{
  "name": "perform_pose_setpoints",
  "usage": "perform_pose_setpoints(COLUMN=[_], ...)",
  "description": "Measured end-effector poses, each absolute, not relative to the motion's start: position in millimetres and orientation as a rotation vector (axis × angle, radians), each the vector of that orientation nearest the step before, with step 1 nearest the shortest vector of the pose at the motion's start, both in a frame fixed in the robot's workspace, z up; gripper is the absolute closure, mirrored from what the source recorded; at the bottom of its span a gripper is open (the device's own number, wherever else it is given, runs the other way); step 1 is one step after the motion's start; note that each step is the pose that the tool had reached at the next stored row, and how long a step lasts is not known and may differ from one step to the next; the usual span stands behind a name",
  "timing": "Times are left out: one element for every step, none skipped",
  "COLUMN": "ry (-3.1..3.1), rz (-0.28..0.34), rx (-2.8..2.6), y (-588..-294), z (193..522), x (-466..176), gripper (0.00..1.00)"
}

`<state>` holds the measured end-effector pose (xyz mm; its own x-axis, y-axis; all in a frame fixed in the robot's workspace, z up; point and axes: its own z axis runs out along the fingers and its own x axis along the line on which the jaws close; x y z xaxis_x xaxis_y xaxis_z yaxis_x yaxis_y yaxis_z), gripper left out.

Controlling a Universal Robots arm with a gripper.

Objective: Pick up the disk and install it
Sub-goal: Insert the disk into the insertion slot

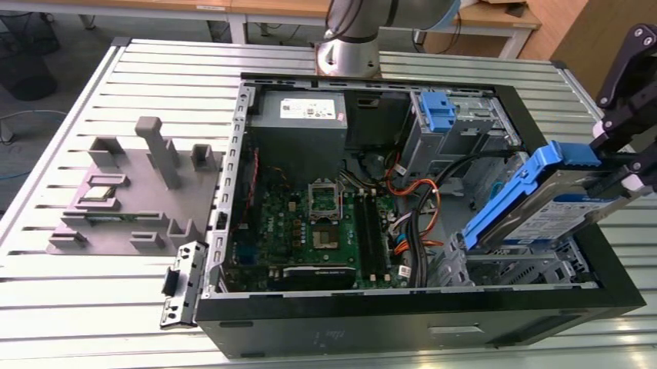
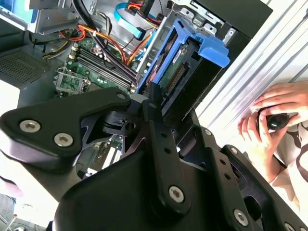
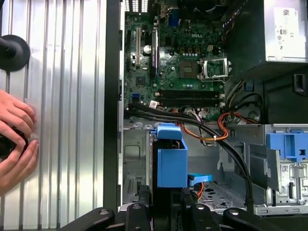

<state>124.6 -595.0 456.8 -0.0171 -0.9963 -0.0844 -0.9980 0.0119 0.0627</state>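
We hold the disk (image 1: 549,201) tilted over the open computer case (image 1: 411,323), near its drive-bay corner, the gripper (image 1: 624,175) fingers (image 2: 154,103) pinching one end. We judge it rigid, fairly heavy and shock-sensitive, best gripped by its blue-railed edges.
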Motion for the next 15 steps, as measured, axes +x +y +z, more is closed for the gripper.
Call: perform_pose_setpoints(ry=[2.223, 2.222, 2.222, 2.222, 2.222, 2.222, 2.222, 2.222, 2.222, 2.222, 2.222, 2.222, 2.222, 2.222, 2.222], rz=[0.163, 0.163, 0.163, 0.163, 0.163, 0.163, 0.163, 0.163, 0.163, 0.163, 0.163, 0.163, 0.163, 0.163, 0.163], rx=[-2.191, -2.192, -2.192, -2.192, -2.192, -2.192, -2.192, -2.192, -2.192, -2.192, -2.192, -2.192, -2.192, -2.192, -2.192], y=[-594.9, -594.8, -594.5, -594.3, -594.0, -593.8, -593.7, -593.6, -593.5, -593.4, -593.5, -593.1, -593.1, -593.1, -593.0], z=[455.6, 454.7, 454.1, 453.6, 453.2, 452.8, 452.3, 451.6, 451.1, 451.1, 451.1, 450.8, 450.6, 450.6, 450.5], x=[124.8, 125.3, 125.9, 126.6, 127.3, 127.8, 128.1, 128.3, 128.4, 128.4, 128.5, 128.4, 127.5, 127.4, 127.3], gripper=[0.65, 0.65, 0.65, 0.65, 0.65, 0.65, 0.65, 0.65, 0.65, 0.65, 0.65, 0.65, 0.65, 0.65, 0.65])
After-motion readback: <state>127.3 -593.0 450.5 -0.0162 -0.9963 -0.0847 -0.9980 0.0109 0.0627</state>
